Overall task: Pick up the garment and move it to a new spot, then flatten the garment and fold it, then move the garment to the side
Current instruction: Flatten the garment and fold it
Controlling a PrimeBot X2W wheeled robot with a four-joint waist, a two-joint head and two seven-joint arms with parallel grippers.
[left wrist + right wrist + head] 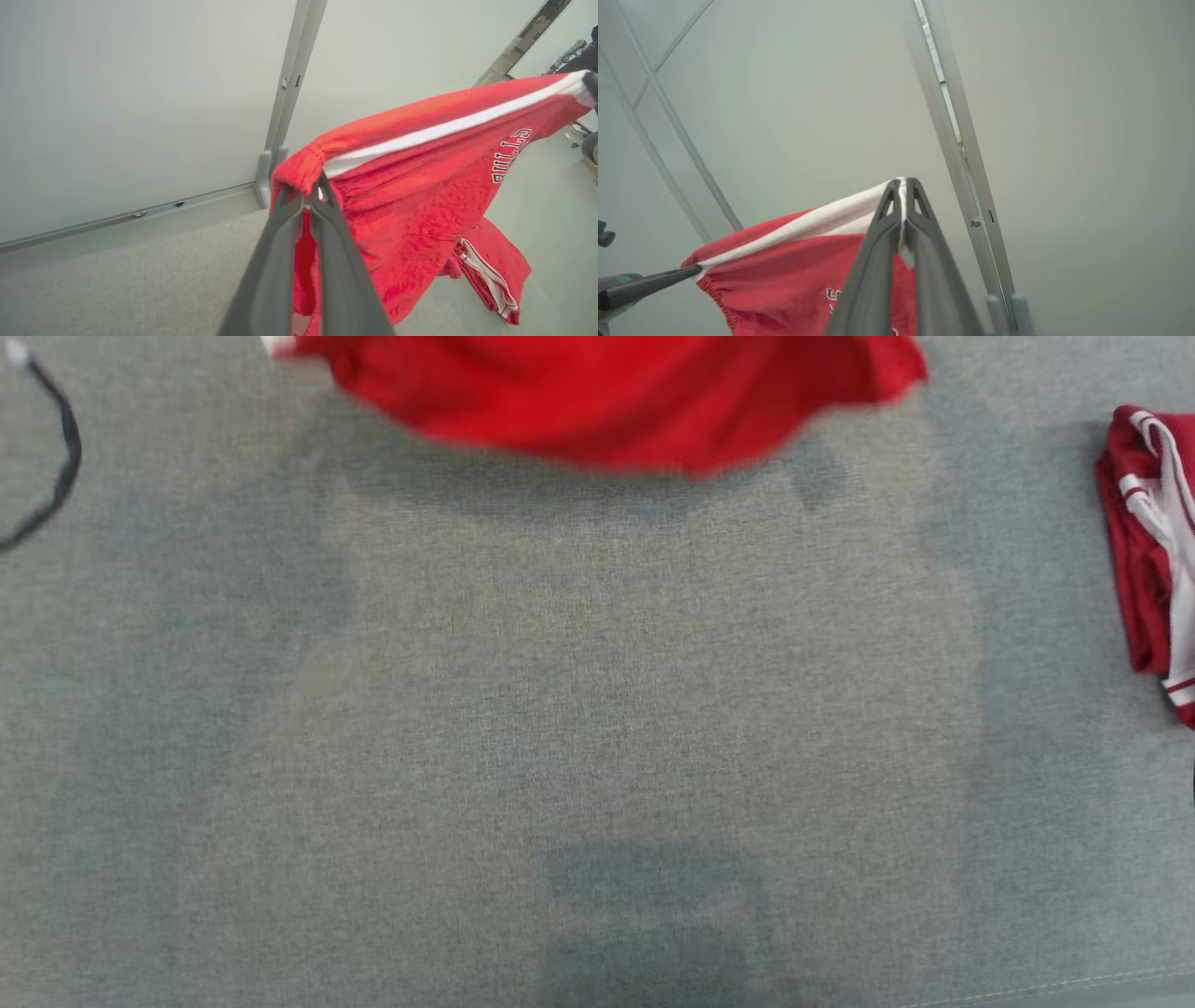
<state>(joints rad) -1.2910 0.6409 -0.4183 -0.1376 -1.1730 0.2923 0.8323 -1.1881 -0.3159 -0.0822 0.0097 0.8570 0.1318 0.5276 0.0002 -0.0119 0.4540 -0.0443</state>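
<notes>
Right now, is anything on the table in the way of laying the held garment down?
Nothing visible. The table below the garment is bare in the middle; a folded red garment lies at its right edge and a black cable at its left, both off to the side.

A grey woven-fabric surface (597,709) carries a folded red-and-white bundle of clothing (1144,551) at its right edge and a black cable (70,453) at the far left.

Left end effector (306,191), right end effector (902,184), dark grey tapered fingers (275,270), slotted tips
</notes>
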